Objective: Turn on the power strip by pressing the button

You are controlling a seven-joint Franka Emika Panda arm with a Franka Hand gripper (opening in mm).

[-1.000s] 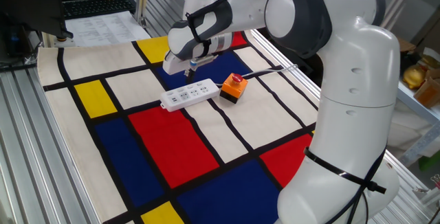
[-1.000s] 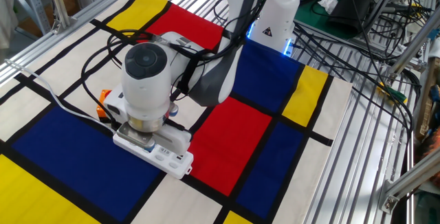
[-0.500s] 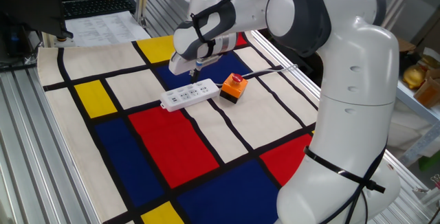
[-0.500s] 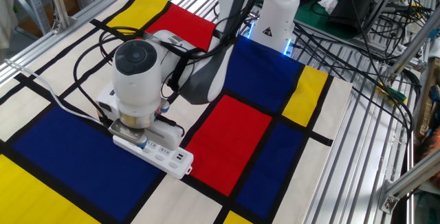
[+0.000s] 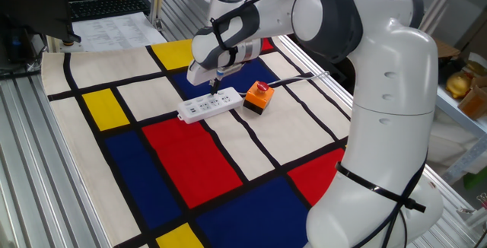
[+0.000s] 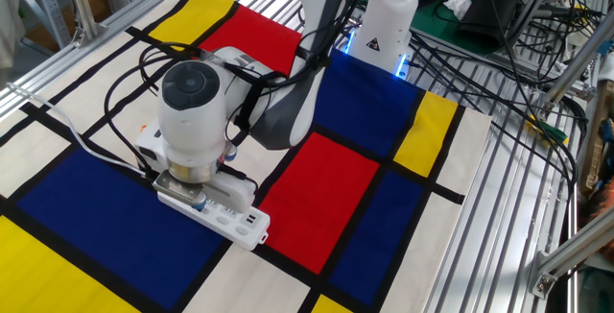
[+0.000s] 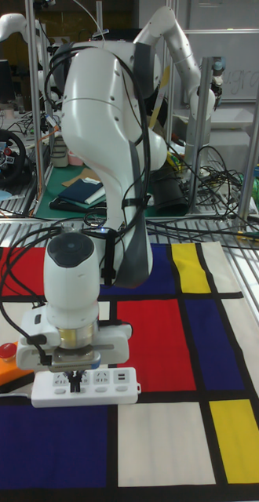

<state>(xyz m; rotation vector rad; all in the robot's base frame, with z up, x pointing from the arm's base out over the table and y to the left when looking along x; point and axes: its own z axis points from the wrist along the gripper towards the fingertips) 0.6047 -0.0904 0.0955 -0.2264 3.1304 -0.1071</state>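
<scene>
The white power strip lies flat on the patterned cloth, and its thin white cord runs off past the orange box. My gripper points straight down over the strip near its middle. Its dark fingertips are held together and rest on the strip's top face. The button is hidden under the fingertips and the wrist. In the other fixed view the round wrist covers the fingers and that part of the strip.
An orange-and-black box with a red domed button stands right beside the strip's end, close to the gripper. The robot's large white body rises at the table's edge. Cables and metal rails border the cloth.
The gripper has shifted along the strip toward the orange box and come down until its tips sit on the strip. The strip and the box have not moved.
</scene>
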